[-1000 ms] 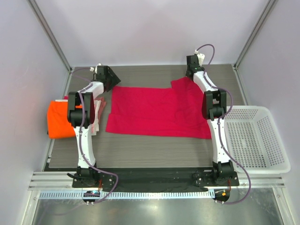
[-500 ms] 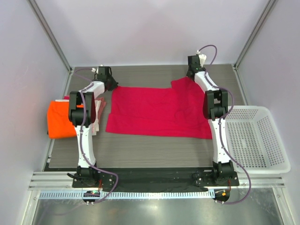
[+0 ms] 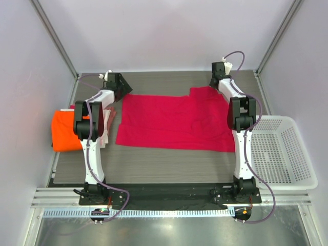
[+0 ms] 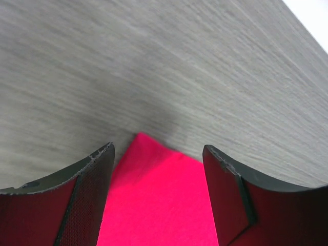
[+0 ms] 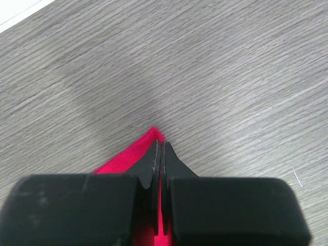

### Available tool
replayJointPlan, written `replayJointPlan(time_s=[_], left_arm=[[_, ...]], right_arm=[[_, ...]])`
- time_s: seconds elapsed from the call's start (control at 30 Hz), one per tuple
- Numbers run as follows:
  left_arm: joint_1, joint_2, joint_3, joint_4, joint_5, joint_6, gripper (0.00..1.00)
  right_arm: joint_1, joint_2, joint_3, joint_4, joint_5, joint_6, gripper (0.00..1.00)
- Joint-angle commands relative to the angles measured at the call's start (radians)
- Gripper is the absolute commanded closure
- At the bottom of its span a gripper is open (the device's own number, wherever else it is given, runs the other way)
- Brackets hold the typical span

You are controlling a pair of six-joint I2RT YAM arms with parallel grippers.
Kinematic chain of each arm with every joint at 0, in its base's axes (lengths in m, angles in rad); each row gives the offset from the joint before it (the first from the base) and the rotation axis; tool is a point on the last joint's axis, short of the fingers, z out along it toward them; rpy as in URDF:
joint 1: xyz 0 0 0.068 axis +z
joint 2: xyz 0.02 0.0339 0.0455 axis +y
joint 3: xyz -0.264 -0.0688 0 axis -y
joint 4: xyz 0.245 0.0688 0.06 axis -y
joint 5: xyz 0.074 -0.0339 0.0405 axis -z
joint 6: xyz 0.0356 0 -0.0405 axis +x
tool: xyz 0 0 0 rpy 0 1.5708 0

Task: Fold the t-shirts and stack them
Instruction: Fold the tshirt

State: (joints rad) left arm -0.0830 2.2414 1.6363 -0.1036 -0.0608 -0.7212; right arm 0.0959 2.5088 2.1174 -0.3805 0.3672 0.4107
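The crimson-red t-shirt point(image 3: 174, 122) lies spread flat on the grey table. My left gripper point(image 3: 123, 88) is open at the shirt's far left corner; in the left wrist view the red corner point(image 4: 159, 200) lies between the two fingers, low over the wood. My right gripper point(image 3: 214, 82) is shut on the shirt's far right corner; in the right wrist view a red tip point(image 5: 152, 137) pokes out past the closed fingertips. The folded orange t-shirt point(image 3: 65, 130) lies at the left edge, with the pale pink/white shirt point(image 3: 106, 123) beside it, partly under the left arm.
A white lattice basket point(image 3: 277, 148) stands off the table's right edge. Metal frame posts point(image 3: 54, 36) and pale walls enclose the cell. The table's back edge point(image 3: 169, 72) lies just beyond both grippers.
My right gripper has moved right with the shirt's far right corner, flattening that corner outward. My left gripper stays at the far left corner.
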Motion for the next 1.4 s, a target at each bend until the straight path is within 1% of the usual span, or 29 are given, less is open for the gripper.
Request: replayJointPlan(time_s=[0.0, 0.1, 0.23, 0.33, 0.4, 0.47, 0.5, 0.53, 0.57, 0.7, 0.77, 0.8, 0.87, 0.9, 1.0, 1.2, 1.3, 1.37], left_arm=[[0.008, -0.046, -0.053, -0.036, -0.048, 0.016, 0.28], [0.011, -0.060, -0.079, -0.041, -0.033, 0.019, 0.30], [0.009, -0.042, -0.061, -0.054, -0.025, 0.037, 0.46], [0.009, 0.007, 0.003, -0.105, 0.005, 0.029, 0.55], [0.009, 0.029, 0.022, -0.114, 0.010, 0.025, 0.58], [0.009, 0.037, 0.034, -0.116, 0.009, 0.028, 0.71], [0.009, 0.041, 0.040, -0.110, 0.013, 0.029, 0.84], [0.009, 0.043, 0.043, -0.098, 0.021, 0.031, 0.94], [0.009, 0.044, 0.051, -0.088, 0.022, 0.026, 1.00], [0.003, 0.032, 0.039, -0.041, 0.041, 0.052, 1.00], [-0.006, 0.004, 0.001, 0.007, 0.032, 0.066, 1.00], [-0.009, -0.008, -0.018, 0.059, 0.029, 0.074, 1.00], [-0.009, -0.043, -0.075, 0.099, 0.036, 0.074, 1.00], [-0.011, -0.054, -0.093, 0.154, 0.036, 0.071, 1.00], [-0.011, -0.103, -0.170, 0.240, 0.026, 0.071, 1.00], [-0.011, -0.207, -0.315, 0.395, 0.016, 0.078, 1.00], [-0.011, -0.245, -0.381, 0.459, 0.010, 0.078, 1.00], [-0.011, -0.262, -0.411, 0.473, 0.016, 0.080, 1.00]], right_arm=[[-0.001, -0.056, 0.001, 0.023, -0.017, 0.010, 0.99], [-0.002, -0.048, 0.007, 0.023, -0.027, 0.014, 0.99], [-0.002, -0.045, 0.007, 0.028, -0.033, 0.016, 0.99], [-0.002, -0.047, 0.006, 0.026, -0.036, 0.017, 0.99], [-0.002, -0.047, 0.003, 0.028, -0.034, 0.017, 0.99], [-0.004, -0.053, 0.004, 0.029, -0.034, 0.019, 0.99], [-0.004, -0.054, 0.004, 0.028, -0.039, 0.017, 0.99], [-0.005, -0.057, 0.004, 0.029, -0.040, 0.017, 0.99], [-0.005, -0.070, 0.004, 0.029, -0.040, 0.014, 0.99], [-0.007, -0.123, -0.020, 0.028, -0.080, -0.012, 0.99], [-0.007, -0.177, -0.045, 0.028, -0.070, -0.018, 0.99], [-0.008, -0.197, -0.074, 0.029, -0.064, -0.021, 0.99], [-0.007, -0.237, -0.129, 0.038, -0.042, -0.032, 0.99], [-0.007, -0.273, -0.149, 0.045, -0.037, -0.036, 0.99], [-0.010, -0.341, -0.220, 0.069, -0.034, -0.044, 0.99], [-0.015, -0.422, -0.318, 0.100, -0.083, -0.041, 0.99], [-0.016, -0.478, -0.378, 0.118, -0.093, -0.038, 0.99], [-0.016, -0.528, -0.424, 0.127, -0.093, -0.036, 0.99]])
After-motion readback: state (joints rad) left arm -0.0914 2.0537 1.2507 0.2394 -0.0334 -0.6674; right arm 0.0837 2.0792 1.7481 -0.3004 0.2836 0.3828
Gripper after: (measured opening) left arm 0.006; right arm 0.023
